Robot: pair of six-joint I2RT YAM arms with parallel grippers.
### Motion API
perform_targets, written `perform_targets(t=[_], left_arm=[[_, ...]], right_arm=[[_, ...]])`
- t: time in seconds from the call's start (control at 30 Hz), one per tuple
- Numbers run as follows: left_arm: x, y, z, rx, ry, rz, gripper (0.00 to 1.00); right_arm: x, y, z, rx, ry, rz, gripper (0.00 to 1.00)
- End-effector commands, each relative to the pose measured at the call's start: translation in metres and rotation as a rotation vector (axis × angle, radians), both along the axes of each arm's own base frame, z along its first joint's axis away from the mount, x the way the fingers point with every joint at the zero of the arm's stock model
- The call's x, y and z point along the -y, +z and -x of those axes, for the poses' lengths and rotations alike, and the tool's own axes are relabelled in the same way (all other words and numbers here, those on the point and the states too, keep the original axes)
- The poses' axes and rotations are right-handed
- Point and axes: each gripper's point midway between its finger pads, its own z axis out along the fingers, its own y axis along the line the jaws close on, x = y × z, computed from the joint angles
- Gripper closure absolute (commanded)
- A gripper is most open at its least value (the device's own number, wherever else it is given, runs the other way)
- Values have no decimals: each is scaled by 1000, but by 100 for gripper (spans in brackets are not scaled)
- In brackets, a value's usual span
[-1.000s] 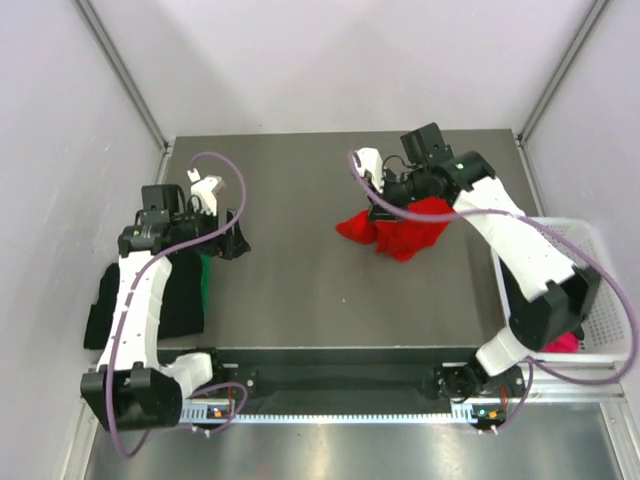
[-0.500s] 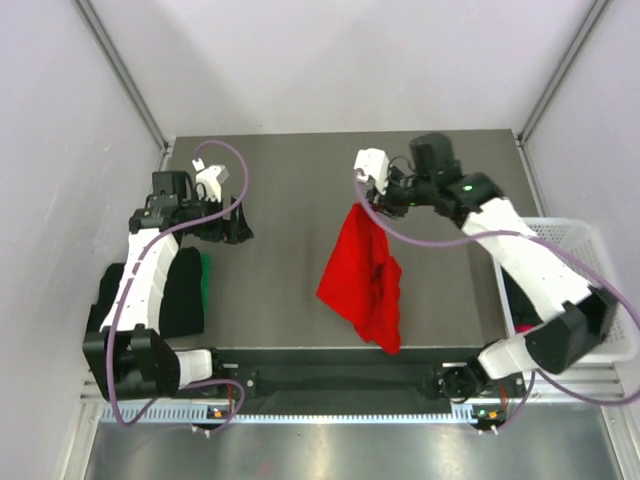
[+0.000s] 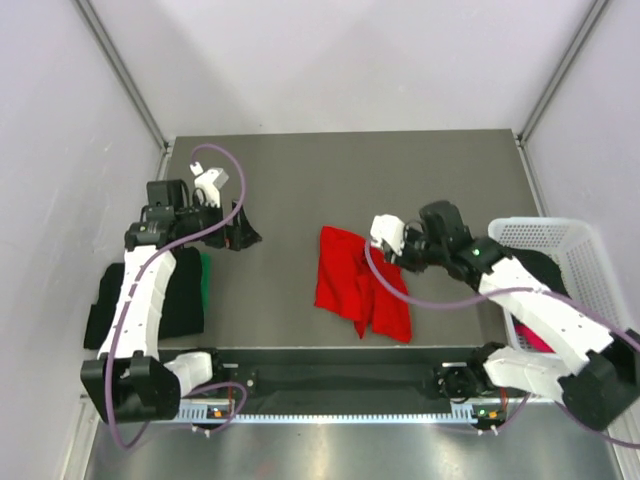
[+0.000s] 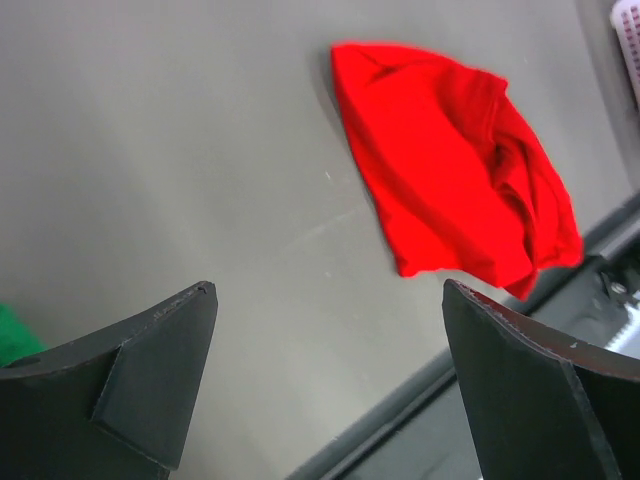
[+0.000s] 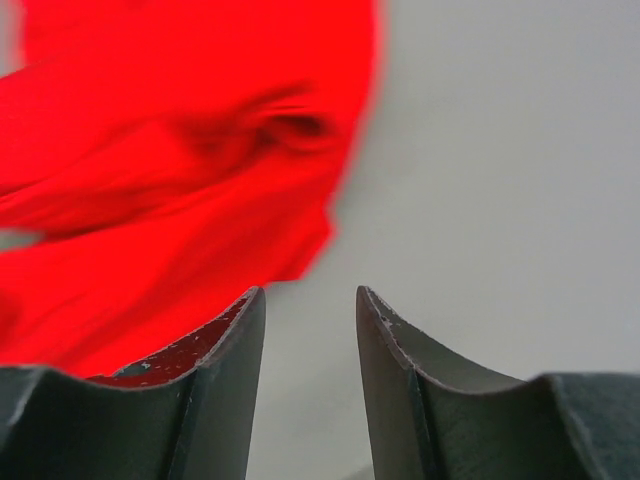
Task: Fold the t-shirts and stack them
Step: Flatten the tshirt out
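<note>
A bright red t-shirt (image 3: 358,285) lies crumpled on the table, near the front edge at the middle. My right gripper (image 3: 393,260) hovers just off the shirt's right edge. In the right wrist view the gripper (image 5: 310,295) is open with only bare table between its fingers, and the red cloth (image 5: 170,150) is beyond the left finger. My left gripper (image 3: 244,235) is wide open over the table's left part, well apart from the shirt (image 4: 450,160), and holds nothing (image 4: 328,290). A black t-shirt (image 3: 145,300) lies over a green one (image 3: 205,280) at the left edge.
A white mesh basket (image 3: 585,255) stands off the table's right side, with a magenta-pink shirt (image 3: 537,342) inside, partly hidden by the right arm. Grey walls and metal posts close in the back and sides. The table's dark front rail (image 4: 420,390) runs below the left gripper.
My right gripper opened and let go of the red t-shirt, which dropped from mid-air onto the table. The right arm drew back toward the front. The left gripper opened slightly wider.
</note>
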Motion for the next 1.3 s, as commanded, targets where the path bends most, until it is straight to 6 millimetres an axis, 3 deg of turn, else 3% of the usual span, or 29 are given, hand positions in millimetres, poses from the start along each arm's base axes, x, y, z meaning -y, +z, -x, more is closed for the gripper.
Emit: perform_targets(t=[0.0,0.03,0.1,0.13,0.23,0.33,0.53,0.67,0.87,1.0,1.07,1.13,1.27], left_arm=[[10,-17,1,-76,-10,86,1],[8,-27,-2,-101,-1,70,1],[2,-33,-7,-115,9,32,1],[-5,-42,-13,-139,25,-3,4],[-9,-46,-18,-169,3,-42,10],[-11,-48,-25,-183,10,-48,11],[-19,-48,-29,-185,36,-89,12],[-19,-46,-28,-184,38,-89,12],[-19,-47,-28,-186,41,-93,12],[-18,-45,-26,-193,35,-85,13],[-18,-43,-26,-191,36,-84,13],[-18,-43,-25,-193,36,-84,13],[-18,-43,-25,-197,35,-83,13]], right_arm=[[-7,-29,49,-78,181,20,58],[-4,-44,56,-93,196,46,59],[0,-57,59,-79,208,85,59],[-3,-67,66,-90,233,101,60],[-17,-81,90,-143,323,115,60],[-32,-84,111,-181,402,97,60],[-44,-93,140,-256,497,117,61],[-38,-91,144,-254,489,138,60],[-31,-105,150,-279,487,150,54],[-32,-100,156,-334,506,162,55],[-38,-88,162,-345,536,127,54],[-37,-85,165,-365,542,123,49],[-37,-97,175,-449,546,148,47]])
